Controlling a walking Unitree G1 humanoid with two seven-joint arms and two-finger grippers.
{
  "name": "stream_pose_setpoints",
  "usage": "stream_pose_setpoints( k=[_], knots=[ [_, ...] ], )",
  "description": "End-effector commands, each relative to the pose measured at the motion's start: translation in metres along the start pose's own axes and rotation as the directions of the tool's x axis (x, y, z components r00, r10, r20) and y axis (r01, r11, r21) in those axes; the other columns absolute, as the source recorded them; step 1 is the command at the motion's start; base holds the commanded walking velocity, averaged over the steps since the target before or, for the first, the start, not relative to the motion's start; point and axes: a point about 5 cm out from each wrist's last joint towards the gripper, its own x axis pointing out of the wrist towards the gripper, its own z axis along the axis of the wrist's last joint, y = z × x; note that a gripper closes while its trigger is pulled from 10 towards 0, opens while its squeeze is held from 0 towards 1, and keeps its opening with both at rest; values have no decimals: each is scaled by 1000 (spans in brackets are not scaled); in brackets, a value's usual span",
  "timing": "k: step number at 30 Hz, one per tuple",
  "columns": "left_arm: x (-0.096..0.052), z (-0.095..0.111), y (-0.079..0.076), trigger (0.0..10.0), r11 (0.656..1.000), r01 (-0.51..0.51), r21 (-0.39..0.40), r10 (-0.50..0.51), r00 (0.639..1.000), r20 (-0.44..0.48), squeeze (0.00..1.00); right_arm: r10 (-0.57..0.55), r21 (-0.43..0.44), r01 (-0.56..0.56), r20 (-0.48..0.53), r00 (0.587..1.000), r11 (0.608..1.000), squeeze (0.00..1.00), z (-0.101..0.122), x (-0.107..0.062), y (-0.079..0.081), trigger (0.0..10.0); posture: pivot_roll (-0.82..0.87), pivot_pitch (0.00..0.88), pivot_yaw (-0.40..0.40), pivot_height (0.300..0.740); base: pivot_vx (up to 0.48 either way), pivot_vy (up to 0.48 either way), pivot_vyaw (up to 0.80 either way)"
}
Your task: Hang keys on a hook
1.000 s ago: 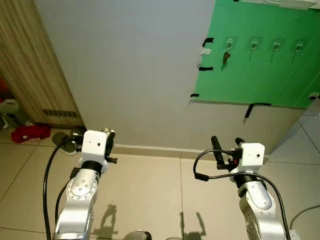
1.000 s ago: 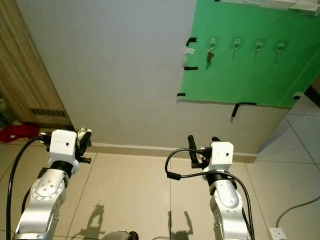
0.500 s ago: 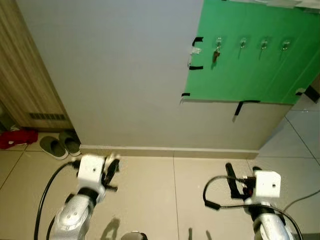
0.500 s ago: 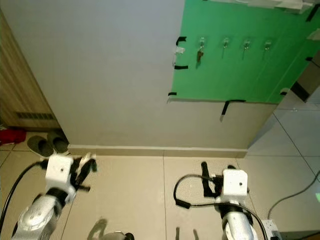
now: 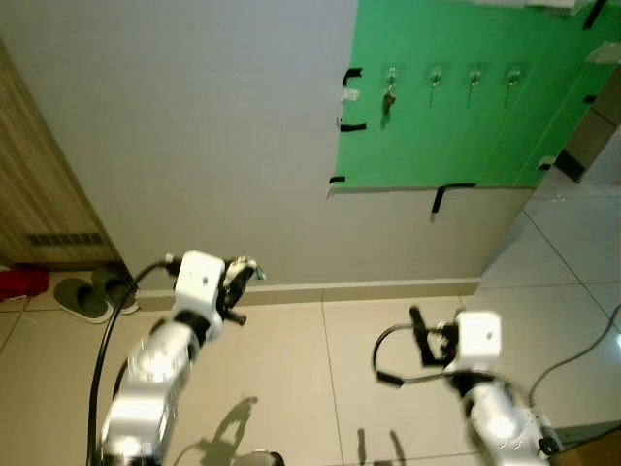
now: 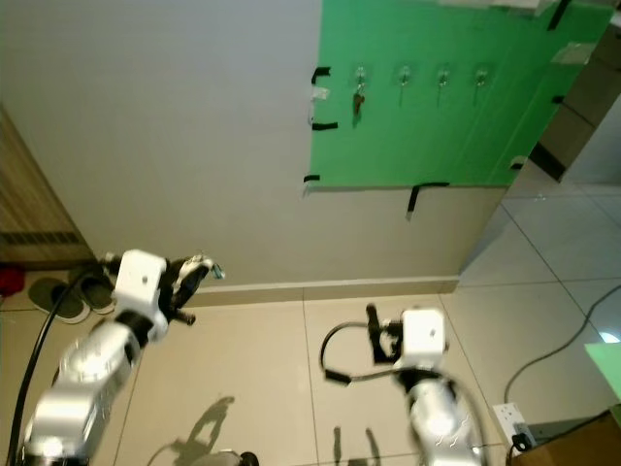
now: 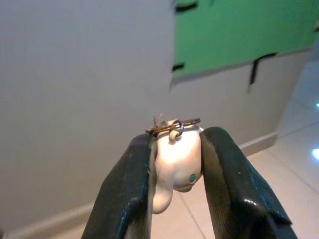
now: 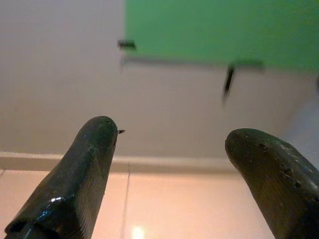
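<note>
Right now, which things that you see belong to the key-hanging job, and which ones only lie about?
For the job:
- keyring with cream charm, clamped in the left claw
- row of hooks on the green board; the leftmost hook already carries keys
- right claw, open, holding nothing

Lying about:
- slippers beside the wall
- red cloth

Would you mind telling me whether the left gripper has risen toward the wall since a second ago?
No. The left gripper, shut on the key fob, has moved closer to the wall but stayed at about the same height.
</note>
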Motion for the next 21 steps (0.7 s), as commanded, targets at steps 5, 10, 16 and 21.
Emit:
stream_pose_setpoints(
  k=[5, 10, 16, 21],
  knots=[
    [13, 22, 7, 10000, 949, 315, 13, -316, 949, 23, 0, 232, -234, -207, 86, 969, 950, 0, 51, 25, -10, 10000, -27, 0, 12, 740, 0, 0, 0],
    [22, 62, 25, 10000, 905, 420, 74, -426, 896, 125, 0, 347, -372, -275, 142, 927, 886, 0, 100, 41, -15, 10000, -22, 0, 5, 740, 0, 0, 0],
    [26, 80, 25, 10000, 829, 545, 126, -558, 821, 123, 0, 473, -466, -373, 116, 873, 802, 0, 125, 45, -9, 10000, -25, 0, 2, 740, 0, 0, 0],
    [32, 98, 26, 10000, 734, 664, 145, -678, 728, 100, 0, 569, -536, -458, 52, 821, 710, 0, 141, 51, -4, 10000, -28, 0, 9, 740, 0, 0, 0]
  ],
)
